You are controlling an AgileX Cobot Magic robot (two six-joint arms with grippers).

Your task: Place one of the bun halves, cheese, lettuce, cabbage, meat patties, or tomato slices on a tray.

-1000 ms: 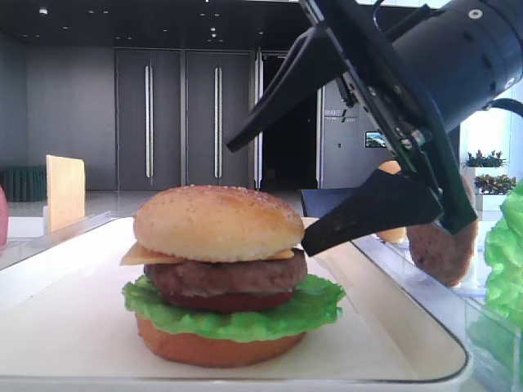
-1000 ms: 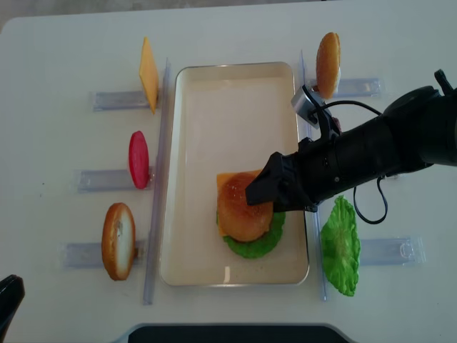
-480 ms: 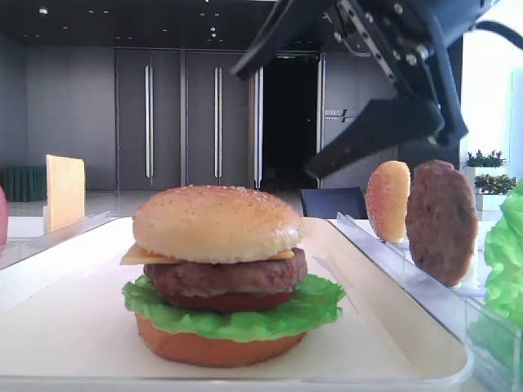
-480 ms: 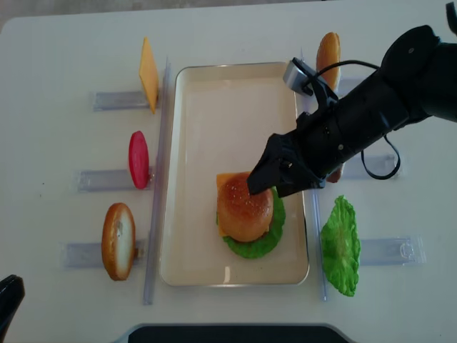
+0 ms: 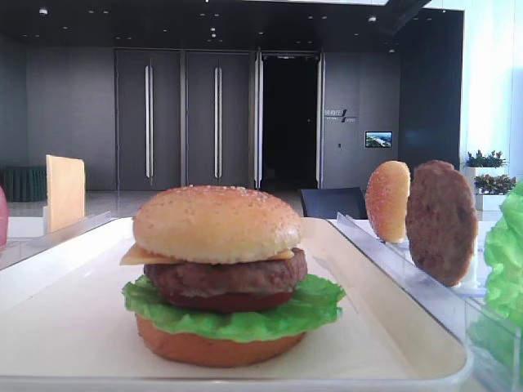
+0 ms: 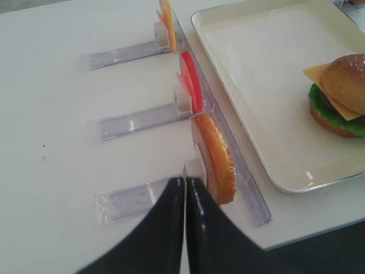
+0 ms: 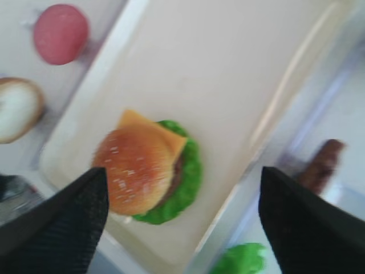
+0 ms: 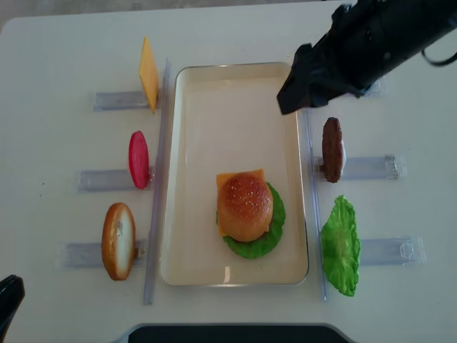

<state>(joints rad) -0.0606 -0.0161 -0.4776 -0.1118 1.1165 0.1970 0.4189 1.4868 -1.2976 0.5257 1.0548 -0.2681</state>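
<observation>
**Right arm lifted clear of the stacked burger**

Risen and pulled back since a second ago, the right arm has left the low front view altogether; it hung beside the bun then. From overhead the black right gripper (image 8: 294,91) now sits over the tray's far right rim, at about 1 o'clock from the burger, its forearm running off toward the upper right corner. Jaws spread wide, nothing between them; the wrist view shows both black fingertips (image 7: 68,214) framing the burger from above, well apart from it.

Large white rectangular tray with rounded corners (image 8: 207,107): assembled burger in its near half. Domed golden-tan sesame top bun (image 5: 217,223) sits level on top. Beneath it, a corner of an orange-yellow square cheese slice (image 5: 140,256), a rough brown round meat patty (image 5: 225,276), a thin dark red edge of a tomato slice (image 5: 225,302), bright green ruffled lettuce (image 5: 245,318), and a flat orange-brown bottom bun (image 5: 216,347).

Left gripper (image 6: 184,197): black jaws pressed together, holding nothing, hovering near a bun half standing on edge (image 6: 217,160) in a clear plastic rack (image 6: 137,197) at the tray's 9 o'clock side.

Spare patty (image 8: 331,148) and lettuce leaf (image 8: 340,245) stand in racks at the tray's 3 o'clock side.
</observation>
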